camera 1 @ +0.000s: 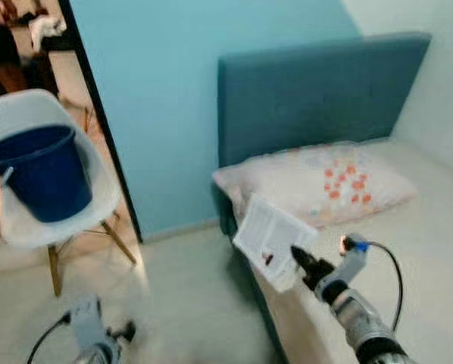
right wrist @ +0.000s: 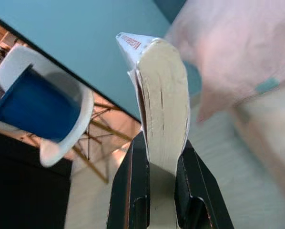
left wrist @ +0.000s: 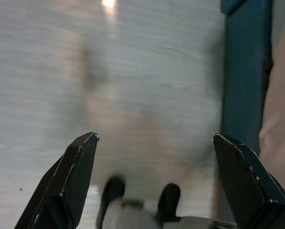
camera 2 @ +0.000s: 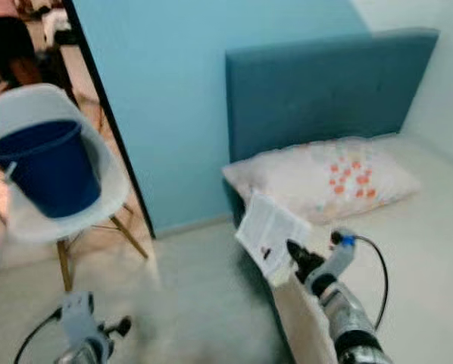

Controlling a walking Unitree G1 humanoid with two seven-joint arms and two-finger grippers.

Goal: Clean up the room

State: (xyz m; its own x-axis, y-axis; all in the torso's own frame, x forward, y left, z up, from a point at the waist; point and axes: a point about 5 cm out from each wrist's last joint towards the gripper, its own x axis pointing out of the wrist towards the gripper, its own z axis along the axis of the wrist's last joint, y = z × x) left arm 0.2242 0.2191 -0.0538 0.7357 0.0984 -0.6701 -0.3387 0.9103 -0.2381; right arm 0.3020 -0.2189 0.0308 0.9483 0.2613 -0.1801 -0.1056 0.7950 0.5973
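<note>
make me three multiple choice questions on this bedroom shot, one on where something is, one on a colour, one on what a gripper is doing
1. Where is the bucket?
A. on the seat of the white chair
B. on the bed
C. on the floor under the headboard

2. What colour is the bed's headboard?
A. white
B. teal blue
C. orange

3. What state is the right gripper in?
A. open, holding nothing
B. shut on the pillow
C. shut on a book

Answers:
1. A, since the eye views show the dark blue bucket resting in the white chair's seat by the doorway.
2. B, since the padded panel behind the pillow is teal blue, darker than the pale blue wall.
3. C, since the right wrist view shows both black fingers pressed against the book's two covers, held up beside the bed.
</note>
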